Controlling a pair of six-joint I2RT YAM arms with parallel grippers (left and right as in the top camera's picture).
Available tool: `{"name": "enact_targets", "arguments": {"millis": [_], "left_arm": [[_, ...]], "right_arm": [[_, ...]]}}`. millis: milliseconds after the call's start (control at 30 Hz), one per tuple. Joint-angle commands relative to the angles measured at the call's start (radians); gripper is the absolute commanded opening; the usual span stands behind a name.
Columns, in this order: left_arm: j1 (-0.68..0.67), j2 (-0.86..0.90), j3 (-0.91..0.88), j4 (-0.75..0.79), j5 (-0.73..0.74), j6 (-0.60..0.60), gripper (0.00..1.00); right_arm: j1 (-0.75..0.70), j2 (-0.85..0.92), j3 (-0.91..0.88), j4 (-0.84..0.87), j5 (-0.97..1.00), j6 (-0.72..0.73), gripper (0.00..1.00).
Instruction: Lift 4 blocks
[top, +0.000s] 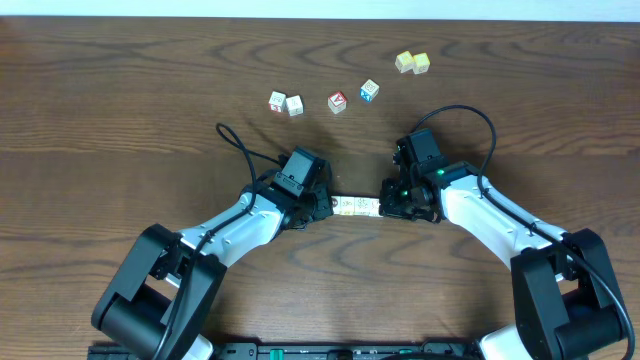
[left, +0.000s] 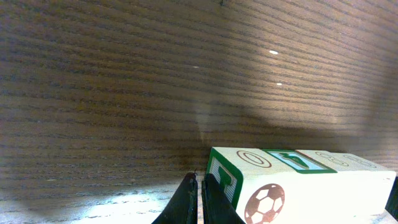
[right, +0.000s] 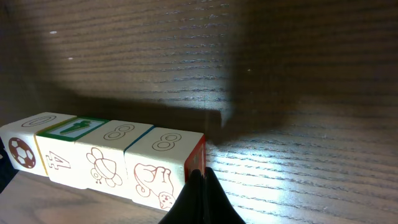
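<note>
Four white picture blocks (top: 355, 206) lie end to end in one short row between my two grippers. In the left wrist view the row (left: 286, 186) shows a football and a green-framed end face. My left gripper (left: 200, 186) is shut, its closed tips pressed against that end. In the right wrist view the row (right: 106, 158) shows a ball, a 4, a bee and an elephant. My right gripper (right: 200, 180) is shut, pressed against the red end face. The row's shadow falls right beside it on the table, so the row seems to rest there. Overhead, the left gripper (top: 328, 207) and right gripper (top: 383, 208) flank it.
Further back on the wooden table (top: 120, 90) stand two white cubes with pink-red edges (top: 285, 103), a red-faced cube (top: 337, 102), a blue-sided cube (top: 369, 91) and two pale yellow cubes (top: 412, 63). Black cables loop behind both arms.
</note>
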Motion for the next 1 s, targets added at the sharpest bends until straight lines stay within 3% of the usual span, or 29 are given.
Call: {"name": "enact_targets", "arguments": {"millis": [0,800,967], "left_arm": [[-0.034,0.013,0.020,0.031,0.127,-0.004,0.07],[-0.033,0.010,0.020,-0.039,0.032,0.018,0.11],[-0.032,-0.011,0.024,-0.100,-0.058,0.018,0.13]], "right_arm": [[0.044,0.000,0.001,0.016,-0.174,0.018,0.01],[0.026,0.000,0.003,0.010,-0.092,-0.027,0.06],[0.026,0.000,0.026,-0.048,-0.015,-0.028,0.09]]}}
